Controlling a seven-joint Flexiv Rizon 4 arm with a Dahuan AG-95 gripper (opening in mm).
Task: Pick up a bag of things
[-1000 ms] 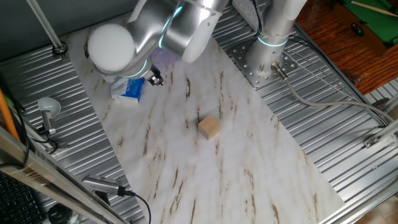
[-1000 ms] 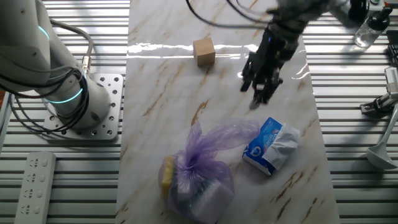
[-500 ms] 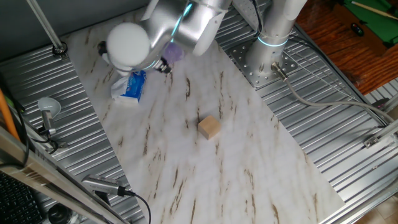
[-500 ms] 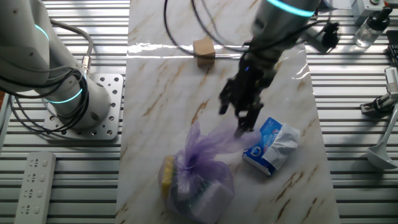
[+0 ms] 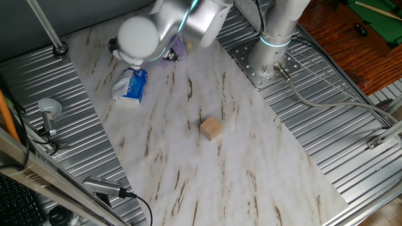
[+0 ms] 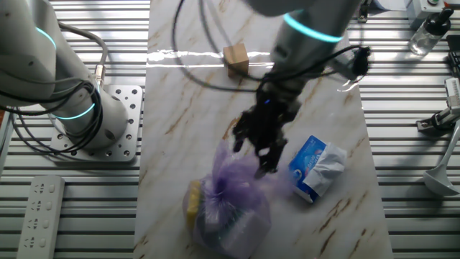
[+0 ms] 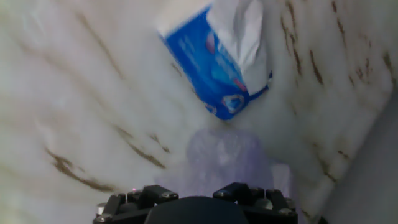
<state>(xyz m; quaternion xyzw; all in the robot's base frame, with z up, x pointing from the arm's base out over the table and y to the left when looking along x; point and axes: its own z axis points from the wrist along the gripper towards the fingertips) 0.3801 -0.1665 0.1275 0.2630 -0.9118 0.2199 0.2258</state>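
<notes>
The bag of things (image 6: 228, 196) is a wrinkly lilac plastic bag at the near end of the marble board, with a yellow item showing at its left side. My gripper (image 6: 256, 152) hangs just above the bag's twisted top, fingers spread and holding nothing. In the one fixed view the arm covers most of the bag, and only a purple edge (image 5: 179, 48) shows. In the hand view the bag (image 7: 227, 159) is a blurred purple mass straight ahead. My fingertips show at the bottom edge there.
A blue-and-white packet (image 6: 317, 167) lies right of the bag and fills the top of the hand view (image 7: 217, 62). A tan wooden cube (image 6: 235, 58) sits at the far end of the board. The arm's base (image 6: 86, 108) stands at the left. A power strip lies on the slatted table.
The gripper has moved from beside the packet to just above the bag's top. The bag, packet and cube have not moved.
</notes>
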